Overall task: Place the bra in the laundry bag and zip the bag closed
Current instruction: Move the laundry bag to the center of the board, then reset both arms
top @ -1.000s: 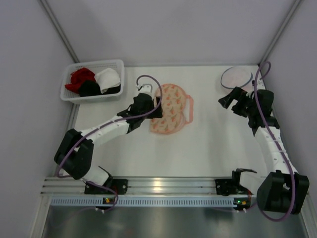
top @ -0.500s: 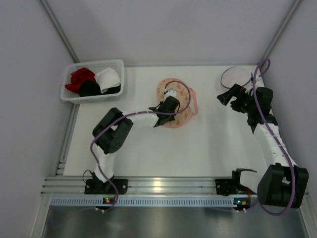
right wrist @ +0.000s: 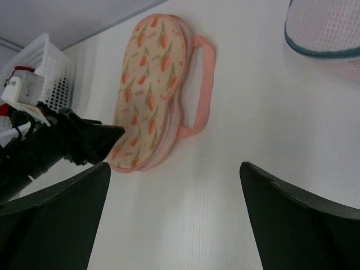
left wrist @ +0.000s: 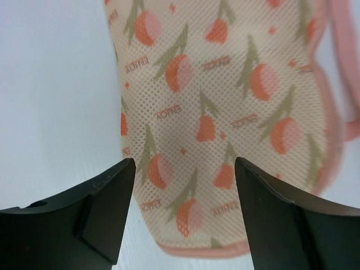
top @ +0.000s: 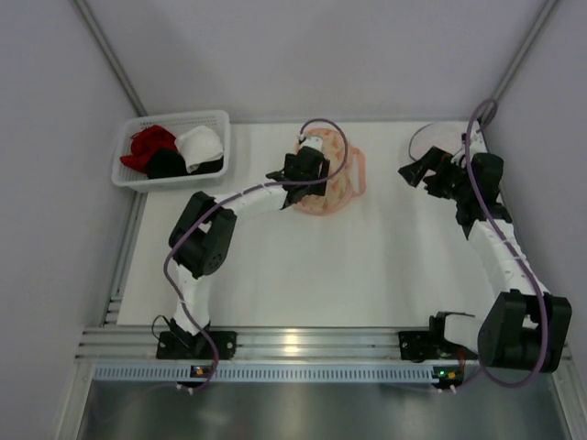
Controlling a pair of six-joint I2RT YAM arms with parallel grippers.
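**A:** How far along is this?

**B:** Not far. The peach-pink bra lies loose on the counter point(top: 367, 275), and the basket point(top: 138, 181) at the far left holds only red, black and white garments point(top: 174, 151). The bra is still outside the laundry bag point(top: 335, 188).

**A:** And the zip?

**B:** I can't tell. In the right wrist view a paler layer point(right wrist: 166, 145) peeks out under the printed top along one edge. It is the bra's other cup, folded underneath. Once the bra is in the bag, the zipping is what's left.

**A:** Where is the bag, and how does it look?

**B:** It lies in the far right corner of the counter, well apart from the basket and from the bra at the far middle. It is round whitish mesh with a dark blue rim. The bra's strap loop point(right wrist: 207, 84) sticks out toward the right arm.

**A:** And the jaws?

**B:** The left jaws are parted over the bra's left part and grip nothing. The right jaws are spread wide and empty, off to the right near the bag
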